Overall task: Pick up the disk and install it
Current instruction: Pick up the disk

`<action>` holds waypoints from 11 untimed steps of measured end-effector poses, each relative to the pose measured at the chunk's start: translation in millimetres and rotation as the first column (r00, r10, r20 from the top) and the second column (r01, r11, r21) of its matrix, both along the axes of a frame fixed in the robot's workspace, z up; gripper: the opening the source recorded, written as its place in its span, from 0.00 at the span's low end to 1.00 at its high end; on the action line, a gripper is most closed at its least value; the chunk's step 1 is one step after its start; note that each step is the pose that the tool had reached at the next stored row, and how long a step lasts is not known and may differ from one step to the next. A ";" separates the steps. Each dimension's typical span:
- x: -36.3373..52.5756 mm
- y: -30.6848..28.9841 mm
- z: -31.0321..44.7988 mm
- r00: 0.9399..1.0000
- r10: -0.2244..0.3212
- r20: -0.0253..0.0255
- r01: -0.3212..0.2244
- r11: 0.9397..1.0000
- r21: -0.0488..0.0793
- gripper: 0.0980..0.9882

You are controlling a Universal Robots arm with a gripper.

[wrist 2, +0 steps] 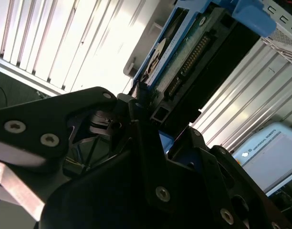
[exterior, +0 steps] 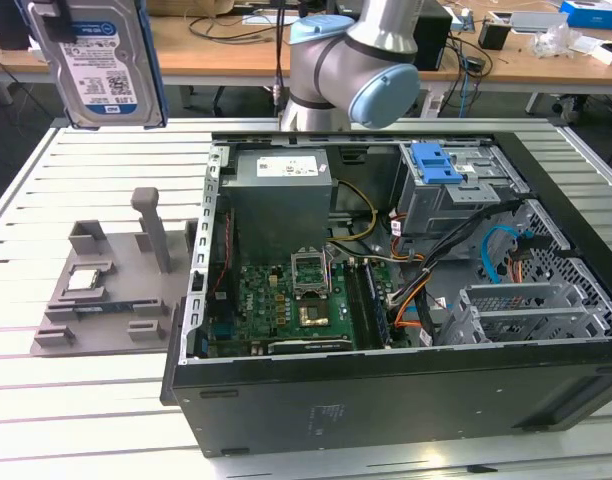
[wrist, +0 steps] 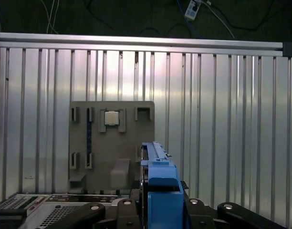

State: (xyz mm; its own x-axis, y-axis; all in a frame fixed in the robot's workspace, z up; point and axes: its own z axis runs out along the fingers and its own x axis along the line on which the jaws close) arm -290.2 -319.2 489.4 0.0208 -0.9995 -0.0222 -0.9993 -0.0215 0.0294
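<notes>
The disk (exterior: pixel 98 62), a silver-grey drive with a blue-and-white label in a blue carrier bracket, hangs upright high above the slatted table at the exterior view's left, over the grey fixture. My gripper (wrist 2: pixel 140 104) is shut on it, its black fingers clamped on one end of the disk (wrist 2: pixel 182 57). In the first wrist view the disk (wrist: pixel 154 160) shows edge-on, sticking out from between the fingers (wrist: pixel 129 210) above the fixture.
An open computer case (exterior: pixel 386 390) lies on the table at the exterior view's right, with a motherboard, drive cages and a blue latch plate (exterior: pixel 435 161). The grey fixture (exterior: pixel 106 290) carries a small processor chip (wrist: pixel 111 118). The arm's base (exterior: pixel 331 75) stands behind the case.
</notes>
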 end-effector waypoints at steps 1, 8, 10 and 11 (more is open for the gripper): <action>2.8 0.0 0.0 1.000 0.000 0.000 0.000 1.000 0.000 0.30; 28.4 0.0 0.1 1.000 0.000 0.000 0.000 1.000 0.000 0.30; 33.6 0.0 0.0 1.000 0.000 0.000 0.000 1.000 0.000 0.30; 37.6 0.0 0.1 1.000 0.000 0.000 0.000 1.000 0.000 0.30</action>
State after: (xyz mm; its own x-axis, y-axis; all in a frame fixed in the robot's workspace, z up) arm -252.6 -319.2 489.5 0.0209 -0.9995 -0.0221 -0.9993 -0.0215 0.0296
